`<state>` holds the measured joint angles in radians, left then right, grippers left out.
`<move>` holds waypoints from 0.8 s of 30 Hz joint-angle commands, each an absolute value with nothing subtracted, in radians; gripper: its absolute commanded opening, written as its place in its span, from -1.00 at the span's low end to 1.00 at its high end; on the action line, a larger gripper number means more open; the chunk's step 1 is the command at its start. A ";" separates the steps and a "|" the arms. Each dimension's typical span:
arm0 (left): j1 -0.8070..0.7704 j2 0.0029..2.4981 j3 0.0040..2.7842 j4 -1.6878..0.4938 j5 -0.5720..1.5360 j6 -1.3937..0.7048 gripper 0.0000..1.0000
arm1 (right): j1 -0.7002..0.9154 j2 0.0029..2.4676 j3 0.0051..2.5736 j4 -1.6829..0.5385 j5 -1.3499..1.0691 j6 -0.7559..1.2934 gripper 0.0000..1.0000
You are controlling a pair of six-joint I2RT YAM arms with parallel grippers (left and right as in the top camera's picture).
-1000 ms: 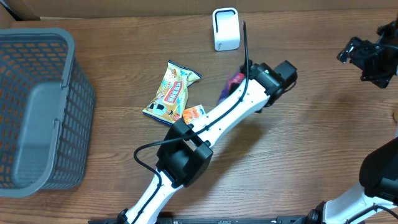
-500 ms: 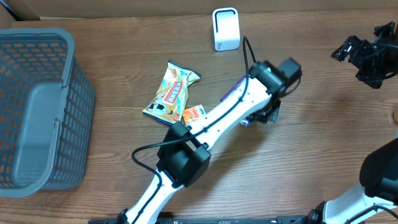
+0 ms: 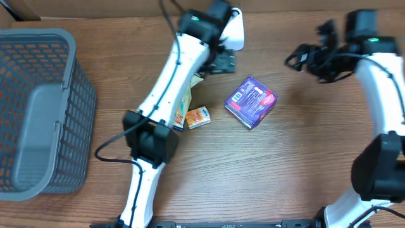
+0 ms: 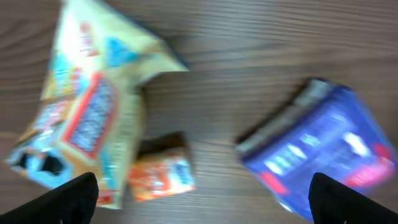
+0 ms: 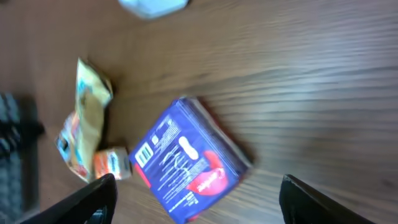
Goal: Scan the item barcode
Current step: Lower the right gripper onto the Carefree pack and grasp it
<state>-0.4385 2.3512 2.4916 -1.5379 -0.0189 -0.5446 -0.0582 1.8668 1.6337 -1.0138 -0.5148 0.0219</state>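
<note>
Currently the left gripper (image 4: 202,196) and right gripper (image 5: 196,196) stand spread and empty. The purple box (image 3: 250,101) lies on the table (image 3: 304,158), well apart from the scanner (image 3: 235,31). A grasp across its barcode (image 5: 144,154) would likely block reading.

Wooden table (image 3: 297,164) bears purple box (image 3: 250,101) (barcode up); snack bag (image 4: 93,118); basket (image 3: 81,114).

Item one on my feed: a table (image 3: 304,164) with a brown wood-grain top, the grain running left to right, filling nearly the whole overhead view and both wrist views (image 4: 249,37) (image 5: 298,74). Item two: a tan, cardboard-coloured strip (image 3: 114,6) along the table's far edge, all I can see beyond it. Lighting is soft and even, with only faint shadows on the wood.
</note>
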 commanded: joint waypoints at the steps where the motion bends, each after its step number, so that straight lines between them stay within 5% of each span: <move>1: -0.389 2.346 2.426 -1.545 -0.024 -0.538 0.99 | -0.002 1.901 1.561 -0.970 -0.434 -0.027 0.67; 16: -0.275 2.346 2.318 -1.530 0.072 -0.501 1.00 | 0.028 2.088 1.520 -0.958 -0.503 -0.106 0.18; 24: -0.278 2.346 2.318 -1.521 0.071 -0.500 0.99 | 0.026 2.091 1.499 -0.994 -0.436 -0.105 -0.47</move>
<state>-0.2733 2.3512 2.3249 -1.5227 0.0570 -0.5198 0.0269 2.0846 1.5124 -0.9653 -0.4885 -0.0925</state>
